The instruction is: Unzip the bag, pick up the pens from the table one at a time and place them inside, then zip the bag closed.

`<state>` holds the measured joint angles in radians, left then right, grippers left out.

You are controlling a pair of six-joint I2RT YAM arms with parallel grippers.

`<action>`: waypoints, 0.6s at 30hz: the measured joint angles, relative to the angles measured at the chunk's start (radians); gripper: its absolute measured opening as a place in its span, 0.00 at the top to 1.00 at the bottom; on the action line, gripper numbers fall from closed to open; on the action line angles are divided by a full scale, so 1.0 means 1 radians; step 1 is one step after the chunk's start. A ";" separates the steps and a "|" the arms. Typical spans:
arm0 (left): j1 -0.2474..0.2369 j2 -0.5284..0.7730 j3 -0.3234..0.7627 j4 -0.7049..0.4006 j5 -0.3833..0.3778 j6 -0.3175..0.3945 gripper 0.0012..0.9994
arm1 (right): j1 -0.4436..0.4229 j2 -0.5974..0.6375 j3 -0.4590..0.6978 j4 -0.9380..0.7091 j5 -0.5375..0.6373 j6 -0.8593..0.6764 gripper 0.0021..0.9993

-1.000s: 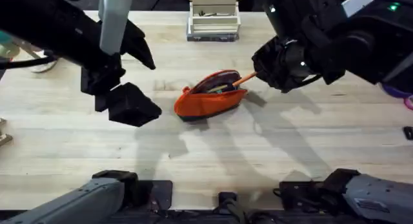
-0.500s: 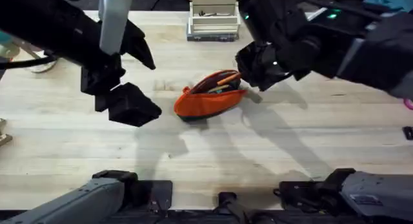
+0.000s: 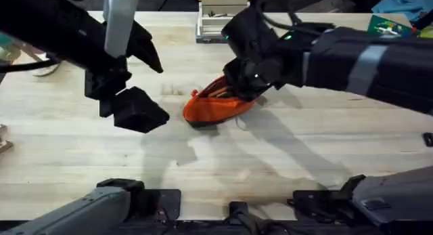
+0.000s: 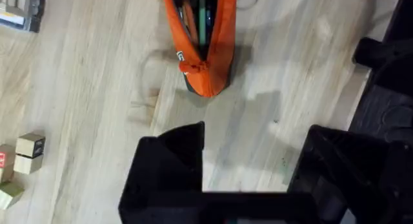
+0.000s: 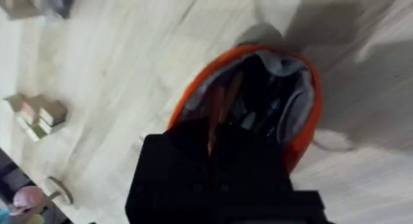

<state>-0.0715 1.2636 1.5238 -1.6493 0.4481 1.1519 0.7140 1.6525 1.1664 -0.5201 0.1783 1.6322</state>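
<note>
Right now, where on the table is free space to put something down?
The table is bare between the bag and the arm bases. It is crowded where the right gripper is over the bag.

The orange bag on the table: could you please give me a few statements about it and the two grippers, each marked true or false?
1. The bag is unzipped, with its mouth open. True.
2. The right gripper is at the open mouth of the bag. True.
3. The left gripper is clamped on the bag. False: it is apart from the bag, its fingers open and empty above the bare table.
4. The bag has nothing inside. False: the left wrist view shows slim items in it, among them a green one.
5. The bag lies on a tray. False: it rests directly on the table.
</note>
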 joint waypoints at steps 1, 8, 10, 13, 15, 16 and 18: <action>0.000 0.000 0.000 0.000 0.000 0.000 0.01 | 0.003 0.007 0.000 0.002 -0.003 0.003 0.97; 0.000 0.000 0.000 0.000 0.000 0.000 0.00 | 0.009 0.023 0.000 0.010 -0.019 0.019 0.91; 0.000 0.000 0.000 0.000 0.000 0.000 0.00 | 0.009 0.023 0.000 0.012 -0.020 0.021 0.63; 0.000 0.000 0.000 0.000 0.000 0.000 0.01 | 0.009 0.023 0.002 0.012 -0.022 0.021 0.20; 0.000 0.000 0.000 0.000 0.000 0.000 0.00 | 0.009 0.023 0.009 0.017 -0.022 0.021 0.02; 0.000 0.000 0.000 0.000 0.000 0.000 0.00 | 0.009 0.023 0.013 0.017 -0.022 0.021 0.01; 0.000 0.000 0.000 0.000 0.000 0.000 0.00 | 0.009 0.023 0.014 0.016 -0.022 0.021 0.00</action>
<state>-0.0715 1.2636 1.5238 -1.6493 0.4480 1.1518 0.7227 1.6752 1.1801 -0.5041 0.1562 1.6529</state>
